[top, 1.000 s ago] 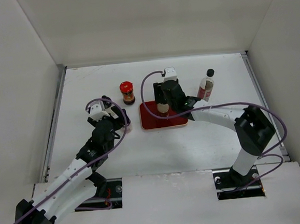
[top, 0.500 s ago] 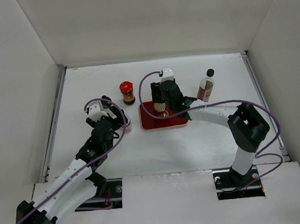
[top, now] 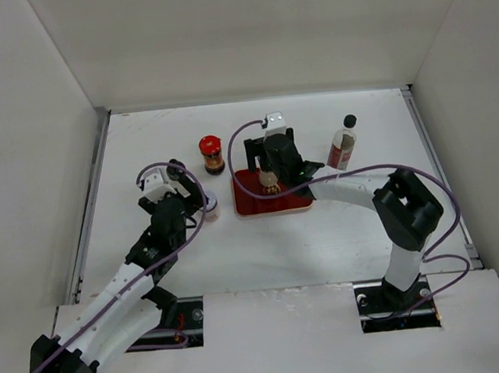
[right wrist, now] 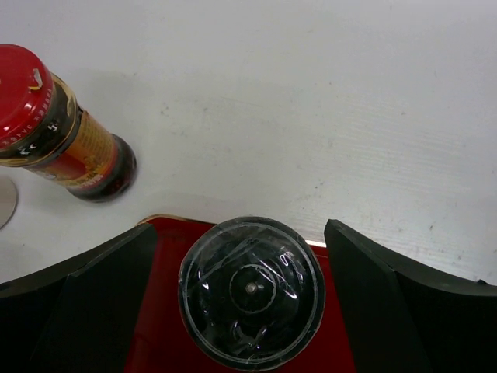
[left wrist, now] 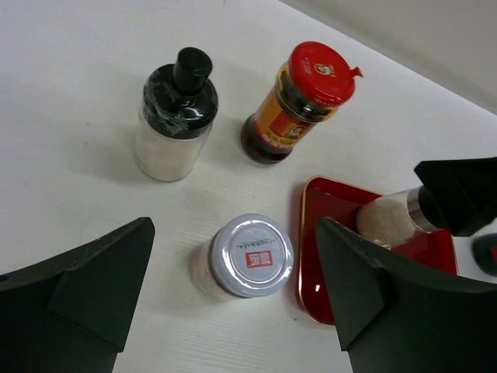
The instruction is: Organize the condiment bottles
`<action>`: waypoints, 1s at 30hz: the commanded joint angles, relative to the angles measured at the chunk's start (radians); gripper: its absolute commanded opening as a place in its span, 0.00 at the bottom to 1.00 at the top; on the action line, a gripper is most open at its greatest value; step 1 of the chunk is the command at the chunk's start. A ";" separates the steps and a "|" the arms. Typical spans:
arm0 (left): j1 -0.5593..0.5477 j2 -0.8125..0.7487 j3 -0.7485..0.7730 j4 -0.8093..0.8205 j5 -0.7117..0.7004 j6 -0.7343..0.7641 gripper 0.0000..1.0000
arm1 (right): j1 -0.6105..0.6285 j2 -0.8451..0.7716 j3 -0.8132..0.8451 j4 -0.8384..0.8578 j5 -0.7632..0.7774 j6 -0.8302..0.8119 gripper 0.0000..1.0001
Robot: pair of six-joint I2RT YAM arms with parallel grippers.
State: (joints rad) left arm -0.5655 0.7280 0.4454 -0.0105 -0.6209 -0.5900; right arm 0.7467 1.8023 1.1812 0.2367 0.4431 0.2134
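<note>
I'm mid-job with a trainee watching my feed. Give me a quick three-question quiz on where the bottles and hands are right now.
1. True or false: the silver-lidded jar stands on the tray.
2. The left hand is: A shut on that jar; B open, fingers either side of it; C far away from it.
3. Which bottle stands on the tray?
Key: 1 false; 2 B; 3 the shaker.

No legible text anywhere.
</note>
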 commanded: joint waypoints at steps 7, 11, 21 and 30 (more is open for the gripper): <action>0.106 0.201 0.225 -0.097 -0.029 -0.031 0.91 | -0.007 -0.286 -0.092 0.070 -0.043 0.075 1.00; 0.128 0.330 0.301 -0.109 -0.036 -0.028 0.92 | -0.002 -0.437 -0.247 0.073 -0.040 0.139 1.00; 0.181 0.533 0.412 -0.134 -0.072 -0.011 0.85 | 0.007 -0.652 -0.535 0.168 -0.073 0.207 1.00; 0.214 0.652 0.452 -0.057 -0.027 0.038 0.81 | 0.032 -0.638 -0.546 0.193 -0.096 0.222 1.00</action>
State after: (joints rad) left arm -0.3576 1.3613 0.8383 -0.1253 -0.6601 -0.5888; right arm 0.7677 1.1820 0.6342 0.3573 0.3649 0.4183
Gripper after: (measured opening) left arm 0.814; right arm 0.998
